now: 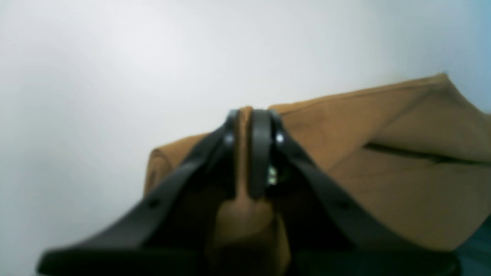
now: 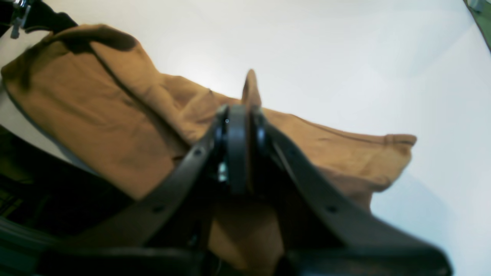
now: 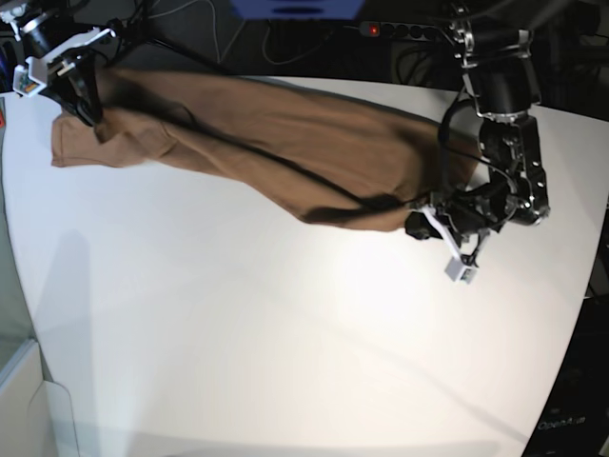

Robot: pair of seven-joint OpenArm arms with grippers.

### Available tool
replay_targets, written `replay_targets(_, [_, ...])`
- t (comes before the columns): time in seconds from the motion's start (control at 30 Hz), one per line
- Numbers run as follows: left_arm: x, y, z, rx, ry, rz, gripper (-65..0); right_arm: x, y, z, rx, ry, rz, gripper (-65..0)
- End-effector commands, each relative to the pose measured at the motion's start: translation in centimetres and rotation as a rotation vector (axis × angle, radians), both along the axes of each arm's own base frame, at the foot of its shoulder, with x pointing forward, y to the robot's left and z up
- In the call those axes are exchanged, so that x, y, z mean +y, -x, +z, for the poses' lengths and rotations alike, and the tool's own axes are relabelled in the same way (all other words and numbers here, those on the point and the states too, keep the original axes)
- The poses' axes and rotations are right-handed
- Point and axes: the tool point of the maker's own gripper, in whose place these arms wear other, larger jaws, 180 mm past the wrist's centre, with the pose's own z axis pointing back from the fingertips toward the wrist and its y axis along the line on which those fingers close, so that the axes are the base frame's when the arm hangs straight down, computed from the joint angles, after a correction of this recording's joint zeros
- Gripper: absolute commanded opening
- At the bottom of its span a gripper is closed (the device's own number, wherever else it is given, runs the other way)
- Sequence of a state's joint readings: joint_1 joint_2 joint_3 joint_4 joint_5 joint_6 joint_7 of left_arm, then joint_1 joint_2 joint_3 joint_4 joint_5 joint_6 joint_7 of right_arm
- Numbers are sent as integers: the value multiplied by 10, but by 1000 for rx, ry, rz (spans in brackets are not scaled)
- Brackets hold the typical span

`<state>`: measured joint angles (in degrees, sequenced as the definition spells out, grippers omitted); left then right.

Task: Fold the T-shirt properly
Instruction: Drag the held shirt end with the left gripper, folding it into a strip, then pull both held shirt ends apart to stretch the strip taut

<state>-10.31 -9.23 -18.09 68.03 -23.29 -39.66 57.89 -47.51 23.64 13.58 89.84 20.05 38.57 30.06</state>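
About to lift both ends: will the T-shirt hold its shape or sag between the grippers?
Likely to sag: the T-shirt already lies in soft creases between the left gripper and right gripper. Probably light, and each pinch holds only a thin fold, so it may slip.

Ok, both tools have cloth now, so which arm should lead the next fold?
Probably the left. Its tool pinches the T-shirt at the end nearest open table, so it has room to carry cloth across. The right tool grips the far corner by the table edge and looks better suited to anchoring.
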Motion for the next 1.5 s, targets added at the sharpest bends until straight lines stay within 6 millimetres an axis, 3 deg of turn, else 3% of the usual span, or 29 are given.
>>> replay_targets(0.0, [4,-15,19,-68,-6,-1,-616,-3,-3,11,-37,-13,1,-615])
replay_targets(0.3, [8,1,59,-213,-90,-22,-619,-6,-2,6,-25,-11,-12,-615])
replay_targets(0.5, [11,27,49,-185,-113,-33,-619,-9,-1,3,-19,-11,-22,-618])
replay_targets(0.87, [45,56,57,-197,-182,36,-621,-9,-1,4,-26,-13,-23,-622])
replay_targets(1.1, [53,56,59,-200,-204,36,-621,-8,-10,9,-73,-34,-49,-622])
replay_targets(1.47, [53,62,56,-186,-204,35,-621,-40,-4,-3,-138,-83,-209,-622])
